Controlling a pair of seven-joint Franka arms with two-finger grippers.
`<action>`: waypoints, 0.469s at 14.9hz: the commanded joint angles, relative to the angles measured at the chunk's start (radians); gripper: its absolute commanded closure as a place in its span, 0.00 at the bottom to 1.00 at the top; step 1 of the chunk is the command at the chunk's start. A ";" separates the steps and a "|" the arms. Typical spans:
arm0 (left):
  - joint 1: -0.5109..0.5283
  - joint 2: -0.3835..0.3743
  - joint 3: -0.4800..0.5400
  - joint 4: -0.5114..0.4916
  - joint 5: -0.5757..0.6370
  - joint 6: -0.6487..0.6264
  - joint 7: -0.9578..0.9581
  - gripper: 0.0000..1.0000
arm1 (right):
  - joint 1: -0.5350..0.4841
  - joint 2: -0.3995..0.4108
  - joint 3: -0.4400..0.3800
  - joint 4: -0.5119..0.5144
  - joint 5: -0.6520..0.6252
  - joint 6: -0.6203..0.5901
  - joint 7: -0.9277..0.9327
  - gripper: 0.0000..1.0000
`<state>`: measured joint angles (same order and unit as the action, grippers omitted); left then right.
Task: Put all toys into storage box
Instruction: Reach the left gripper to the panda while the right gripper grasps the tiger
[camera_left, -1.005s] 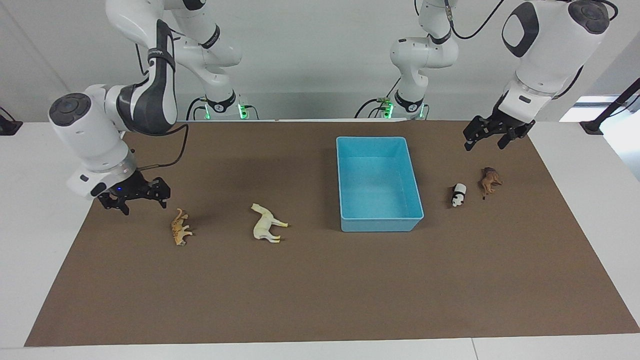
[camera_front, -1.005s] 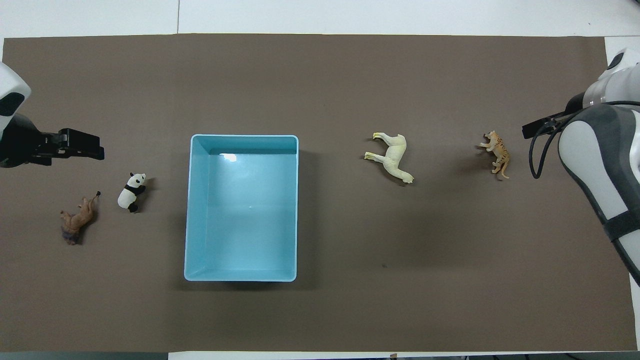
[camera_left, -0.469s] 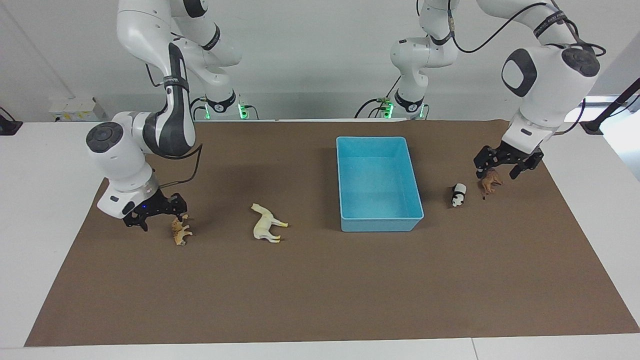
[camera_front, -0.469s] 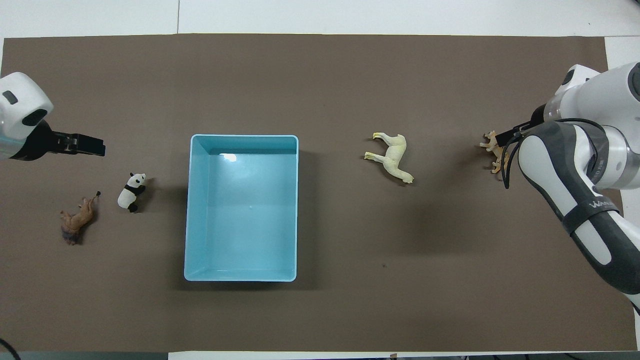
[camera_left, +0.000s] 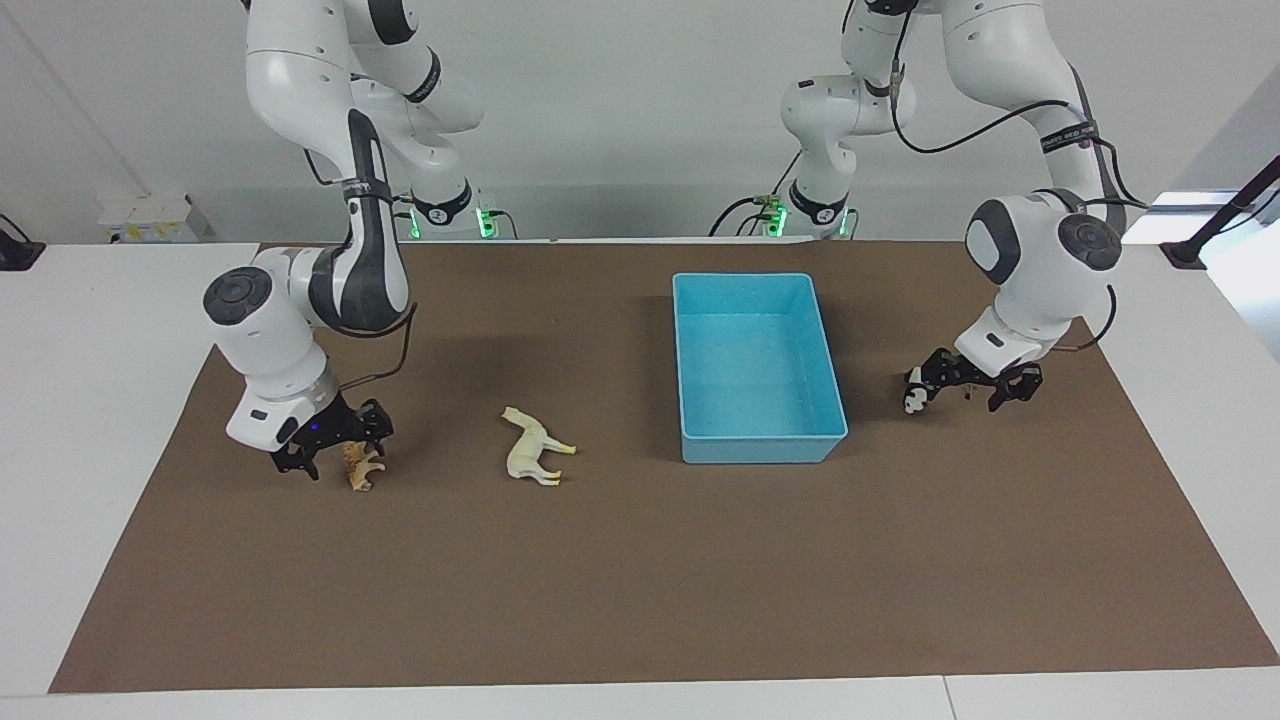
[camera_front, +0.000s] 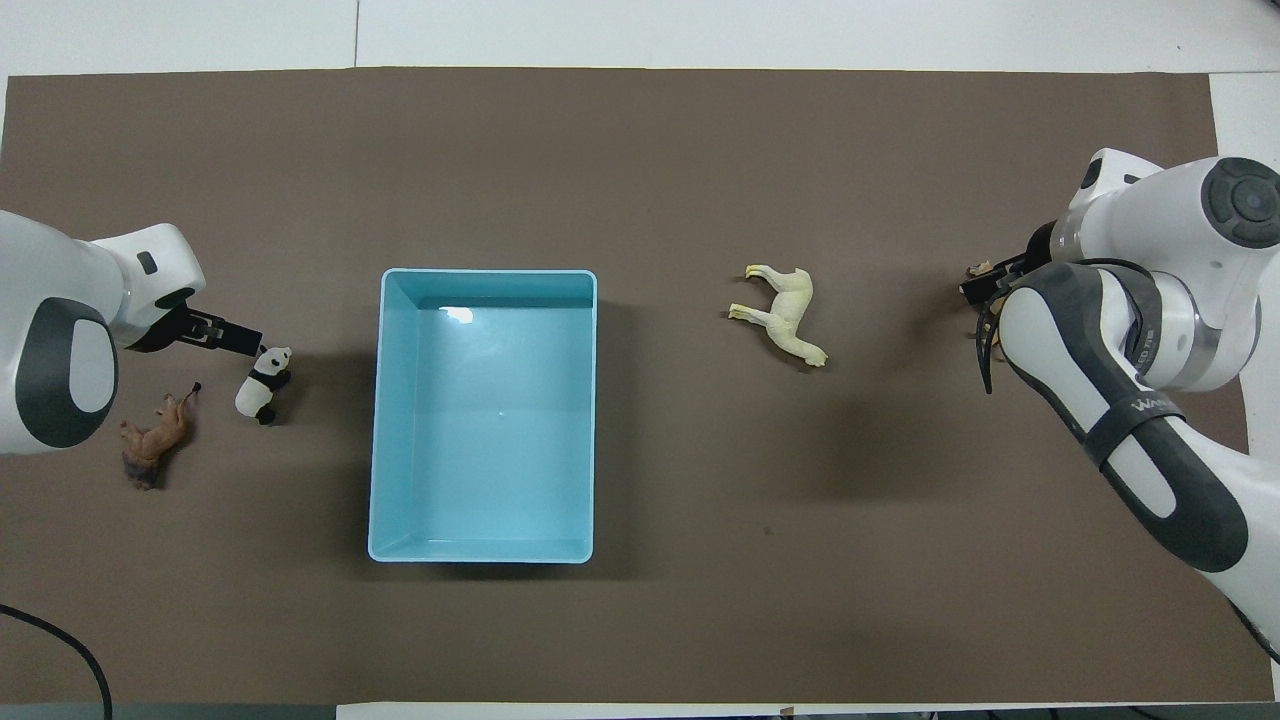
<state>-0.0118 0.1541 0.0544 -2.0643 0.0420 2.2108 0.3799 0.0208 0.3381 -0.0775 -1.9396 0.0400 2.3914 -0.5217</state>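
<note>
Blue box (camera_left: 758, 366) is sitting empty; both open grippers are straddling toys beside it: left (camera_left: 968, 379) panda, right (camera_left: 331, 447) tiger (camera_left: 361, 467). They should centre before squeezing.

A robotics lab: 2 white arms (camera_left: 330, 290) bolted at the edge of a white table (camera_left: 90, 340) with a brown mat (camera_left: 640, 580), cables (camera_left: 760, 205) at their bases, bare pale wall (camera_left: 620, 120)

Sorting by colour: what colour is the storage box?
The storage box is light blue, clearest in the overhead view.
</note>
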 joint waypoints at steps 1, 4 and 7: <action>-0.005 -0.070 -0.004 -0.086 0.029 0.011 0.039 0.00 | -0.002 -0.013 -0.001 -0.076 0.027 0.094 -0.070 0.00; -0.017 -0.085 -0.004 -0.129 0.029 0.015 0.095 0.00 | -0.005 -0.014 -0.001 -0.094 0.027 0.098 -0.090 0.00; -0.017 -0.103 -0.004 -0.235 0.029 0.127 0.103 0.00 | -0.004 -0.014 -0.001 -0.116 0.027 0.123 -0.092 0.00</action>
<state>-0.0220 0.0950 0.0436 -2.1929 0.0560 2.2471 0.4666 0.0201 0.3386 -0.0791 -2.0205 0.0402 2.4789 -0.5741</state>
